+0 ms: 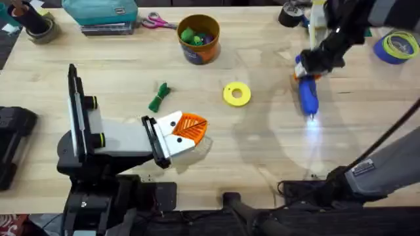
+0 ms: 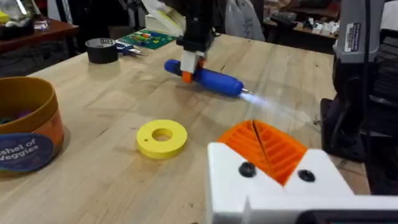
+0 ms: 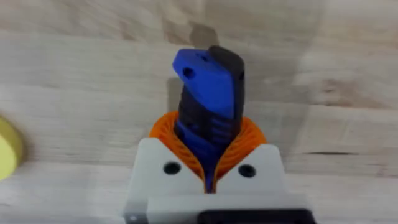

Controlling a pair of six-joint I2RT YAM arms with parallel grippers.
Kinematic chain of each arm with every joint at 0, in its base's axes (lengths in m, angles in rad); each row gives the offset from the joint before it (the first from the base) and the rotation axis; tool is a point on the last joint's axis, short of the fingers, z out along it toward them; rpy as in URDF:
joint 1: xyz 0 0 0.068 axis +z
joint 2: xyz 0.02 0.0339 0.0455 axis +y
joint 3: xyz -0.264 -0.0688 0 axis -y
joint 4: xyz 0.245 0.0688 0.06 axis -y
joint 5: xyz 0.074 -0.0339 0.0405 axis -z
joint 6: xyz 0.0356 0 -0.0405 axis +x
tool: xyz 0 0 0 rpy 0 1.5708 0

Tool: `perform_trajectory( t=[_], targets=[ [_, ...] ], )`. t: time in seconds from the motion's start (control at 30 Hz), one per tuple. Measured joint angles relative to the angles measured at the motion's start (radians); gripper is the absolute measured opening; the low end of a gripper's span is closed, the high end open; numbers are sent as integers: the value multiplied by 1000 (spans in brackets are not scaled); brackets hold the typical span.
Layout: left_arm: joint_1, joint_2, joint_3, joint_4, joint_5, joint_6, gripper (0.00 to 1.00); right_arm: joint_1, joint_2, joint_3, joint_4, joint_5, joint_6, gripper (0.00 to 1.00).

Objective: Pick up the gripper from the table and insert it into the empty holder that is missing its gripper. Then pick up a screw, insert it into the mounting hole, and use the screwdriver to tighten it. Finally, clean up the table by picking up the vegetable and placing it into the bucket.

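Note:
My right gripper (image 1: 314,60) is shut on the rear half of the blue screwdriver (image 1: 307,95), at the table's right. The screwdriver (image 2: 208,79) lies nearly flat just above the wood, and its lit metal tip throws a glow toward the near edge. In the right wrist view, orange pads clamp the screwdriver (image 3: 208,102). My left gripper (image 1: 189,129) is held up at centre-left, shut and holding nothing, with both orange fingers (image 2: 264,146) seated in white mounts. The green vegetable (image 1: 159,97) lies just beyond it. The bucket (image 1: 199,38) stands at the back. No loose gripper or empty holder is in view.
A yellow ring (image 1: 236,94) lies between the two grippers. Tape rolls sit at the back right (image 1: 396,46) and back left (image 1: 38,26). Pink scissors (image 1: 155,22) and a teal case (image 1: 102,13) line the far edge.

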Motion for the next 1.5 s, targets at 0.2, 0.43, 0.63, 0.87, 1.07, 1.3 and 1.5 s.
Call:
perform_trajectory(
  t=[0.2,0.43,0.63,0.87,1.07,1.3,1.5],
  targets=[
    [0,0,0,0,0,0,10,51,-144,142,0,0,15,24],
    [0,0,0,0,0,0,10,151,-367,301,38,-1,29,24],
    [0,0,0,0,0,0,10,276,-517,316,191,-1,51,24],
    [0,0,0,0,0,0,10,434,-596,316,375,-7,59,24],
    [0,0,0,0,0,0,10,542,-595,316,490,-134,78,24],
    [0,0,0,0,0,0,10,575,-583,268,791,-374,157,24],
    [0,0,0,0,0,0,10,578,-586,99,1056,-549,260,24]
  ],
)
